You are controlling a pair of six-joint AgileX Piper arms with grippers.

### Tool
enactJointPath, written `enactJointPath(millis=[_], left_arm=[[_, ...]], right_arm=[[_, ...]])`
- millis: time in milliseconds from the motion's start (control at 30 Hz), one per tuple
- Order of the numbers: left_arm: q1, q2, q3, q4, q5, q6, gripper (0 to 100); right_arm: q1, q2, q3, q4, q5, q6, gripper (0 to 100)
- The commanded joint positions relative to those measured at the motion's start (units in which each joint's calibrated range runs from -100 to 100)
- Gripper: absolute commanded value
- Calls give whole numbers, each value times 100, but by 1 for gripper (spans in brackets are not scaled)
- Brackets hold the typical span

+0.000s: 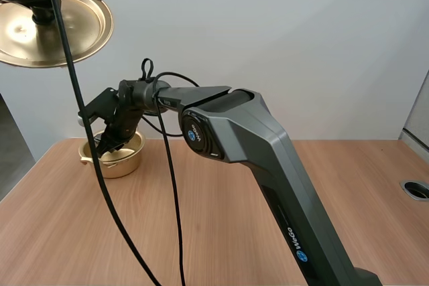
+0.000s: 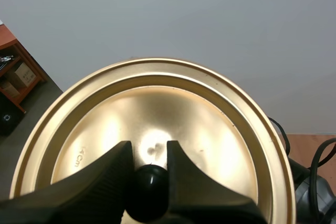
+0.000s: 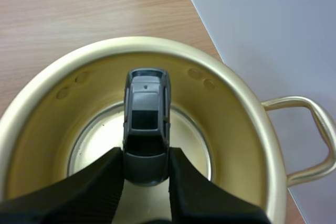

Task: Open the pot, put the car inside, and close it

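My left gripper (image 2: 149, 170) is up high, well above the desk (image 1: 221, 226). Its two black fingers (image 2: 105, 182) are closed to a narrow gap and pinch the round black knob (image 2: 148, 195) of the shiny gold metal lid (image 1: 74, 25). From the left wrist I'm looking into the lid's concave face, ringed by a stepped rim, with the knob gripped on both sides.

Over on the right, my right gripper (image 3: 146, 167) holds the small grey toy car (image 3: 146, 111) by one end, one finger pressed to each side of the body. The car points away from the gripper and hangs over the open mouth of the round gold metal pot (image 3: 239, 129), centred above the pot's flat bottom. I can't tell whether its far end touches anything inside.

The pot stands uncovered on the wooden desk near the far left corner, and one wire loop handle (image 3: 302, 99) sticks out toward the desk edge. In the high view, my right arm reaches across the desk with its gripper tipped down at the pot's rim. The lid is held well apart from the pot, up and to its left.
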Motion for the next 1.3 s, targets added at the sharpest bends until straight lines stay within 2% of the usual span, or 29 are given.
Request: enactJointPath(millis=[0,167,300,500,567,667,733,767,800,1033,1267], left_arm=[[-2,0,6,7,0,16,0],[-2,0,6,7,0,78,0],[-2,0,6,7,0,78,0],[-2,0,6,7,0,88,0],[-2,0,6,7,0,88,0],[-2,0,6,7,0,88,0],[-2,0,6,7,0,161,0],[-2,0,6,7,0,171,0],[-2,0,6,7,0,189,0],[-2,0,6,7,0,189,0],[-2,0,6,7,0,189,0]], right_arm=[[-3,-3,-8,-2,-144,4,0],[-3,-3,-8,-109,-328,4,0],[-3,-3,-8,-417,-532,440,0],[-3,-3,-8,-775,-515,677,0],[-3,-3,-8,-775,-476,677,18],[4,-3,-8,-775,-427,677,58],[11,-3,-8,-775,-264,677,81],[11,-3,-8,-775,-193,677,90],[11,-3,-8,-775,-129,677,95],[11,-3,-8,-775,47,677,96],[11,-3,-8,-1352,-148,677,96]])
